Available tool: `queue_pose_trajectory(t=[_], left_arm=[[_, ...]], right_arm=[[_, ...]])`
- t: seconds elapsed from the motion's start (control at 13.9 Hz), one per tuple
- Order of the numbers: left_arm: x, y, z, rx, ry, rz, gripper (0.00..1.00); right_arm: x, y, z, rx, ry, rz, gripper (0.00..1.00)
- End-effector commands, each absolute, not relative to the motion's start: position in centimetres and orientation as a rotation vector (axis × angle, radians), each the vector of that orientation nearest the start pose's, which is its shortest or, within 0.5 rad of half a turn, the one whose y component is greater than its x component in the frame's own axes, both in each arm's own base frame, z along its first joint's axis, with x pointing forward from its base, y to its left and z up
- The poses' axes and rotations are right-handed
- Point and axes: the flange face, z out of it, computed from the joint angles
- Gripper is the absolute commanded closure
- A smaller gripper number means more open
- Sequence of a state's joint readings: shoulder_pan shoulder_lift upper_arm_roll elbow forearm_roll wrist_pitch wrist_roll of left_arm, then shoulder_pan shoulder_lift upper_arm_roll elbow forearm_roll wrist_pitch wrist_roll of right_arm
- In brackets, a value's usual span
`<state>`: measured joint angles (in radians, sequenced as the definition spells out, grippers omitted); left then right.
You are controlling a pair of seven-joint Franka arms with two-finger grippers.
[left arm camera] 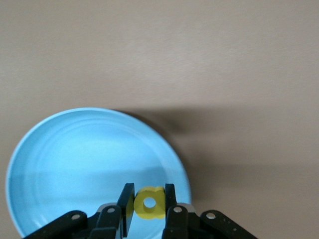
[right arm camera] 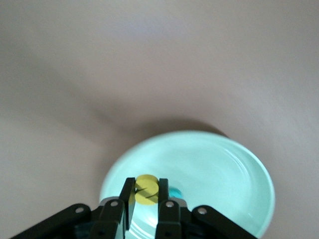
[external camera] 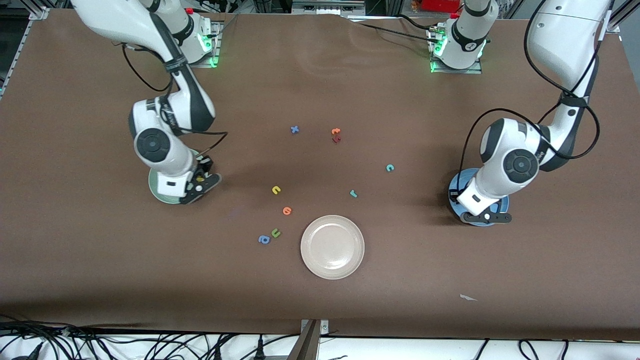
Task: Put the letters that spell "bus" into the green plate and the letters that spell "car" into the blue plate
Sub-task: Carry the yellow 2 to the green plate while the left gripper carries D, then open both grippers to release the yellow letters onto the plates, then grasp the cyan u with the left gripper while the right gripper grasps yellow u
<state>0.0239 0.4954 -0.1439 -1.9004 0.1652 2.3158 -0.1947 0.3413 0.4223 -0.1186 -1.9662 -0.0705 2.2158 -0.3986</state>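
Left wrist: yellow a (left arm camera: 148,202) in left gripper (left arm camera: 149,205) (gripped)

The right gripper (right arm camera: 145,199) hangs over the round pale mint-green plate (right arm camera: 224,169), jaws clamped on a yellow foam s (right arm camera: 146,189); the left gripper (left arm camera: 148,204) hangs over the round mid-blue plate (left arm camera: 75,159), pinching a yellow foam a (left arm camera: 149,202). Between the arms the brown table (external camera: 450,280) lies open apart from scattered small foam letters and a cream-white round plate (external camera: 332,246) nearest the front camera.
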Motion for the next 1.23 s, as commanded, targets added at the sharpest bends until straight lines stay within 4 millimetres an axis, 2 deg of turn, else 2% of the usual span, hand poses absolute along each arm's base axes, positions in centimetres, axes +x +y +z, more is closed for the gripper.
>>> queue_pose_trajectory(t=[0.0, 0.07, 0.14, 0.29, 0.36, 0.43, 0.5, 0.58, 0.65, 0.72, 0.79, 0.94, 1.01, 1.15], left_arm=[[61.9, -5.4, 23.0, -3.072, 0.129, 0.126, 0.01], [61.9, -6.1, 23.4, -3.076, 0.115, 0.116, 0.00], [61.9, -7.0, 23.8, -3.087, 0.070, 0.106, 0.00], [61.0, -11.9, 23.8, -3.115, -0.051, 0.110, 0.00], [60.2, -14.5, 23.7, -3.129, -0.109, 0.118, 0.00], [59.2, -16.9, 23.6, -3.142, -0.141, 0.133, 0.00], [58.3, -18.8, 23.5, -3.152, -0.178, 0.140, 0.00], [57.6, -20.4, 23.4, -3.159, -0.217, 0.148, 0.00], [56.6, -22.1, 23.1, -3.169, -0.245, 0.139, 0.00], [55.5, -23.0, 22.6, -3.185, -0.286, 0.115, 0.00], [54.3, -24.1, 21.8, -3.203, -0.329, 0.088, 0.00], [52.0, -26.4, 20.5, -3.209, -0.377, 0.078, 0.00], [51.5, -26.9, 20.2, -3.195, -0.392, 0.060, 0.00], [50.4, -27.7, 18.8, -3.145, -0.399, 0.018, 0.00]], right_arm=[[57.6, 9.2, 22.5, -3.016, -1.022, 0.365, 0.93], [57.7, 7.7, 21.5, -3.022, -0.987, 0.385, 0.92], [57.7, 7.2, 20.9, -3.023, -0.975, 0.396, 0.92], [57.7, 5.4, 19.7, -3.015, -0.967, 0.416, 0.92], [57.6, 5.3, 19.3, -3.015, -0.968, 0.412, 0.90], [57.3, 5.2, 18.7, -3.013, -0.968, 0.421, 0.80], [57.3, 5.2, 18.6, -3.013, -0.964, 0.421, 0.55], [57.4, 5.2, 18.7, -3.020, -0.951, 0.416, 0.10], [57.4, 5.3, 18.9, -3.020, -0.950, 0.416, 0.01], [57.4, 5.4, 19.4, -3.021, -0.947, 0.413, 0.01], [57.6, 5.9, 20.4, -3.019, -0.954, 0.395, 0.01], [58.0, 8.8, 22.9, -3.007, -0.981, 0.343, 0.02], [58.2, 10.5, 23.8, -3.017, -0.943, 0.331, 0.02], [58.6, 16.8, 26.0, -2.991, -0.968, 0.253, 0.03]])
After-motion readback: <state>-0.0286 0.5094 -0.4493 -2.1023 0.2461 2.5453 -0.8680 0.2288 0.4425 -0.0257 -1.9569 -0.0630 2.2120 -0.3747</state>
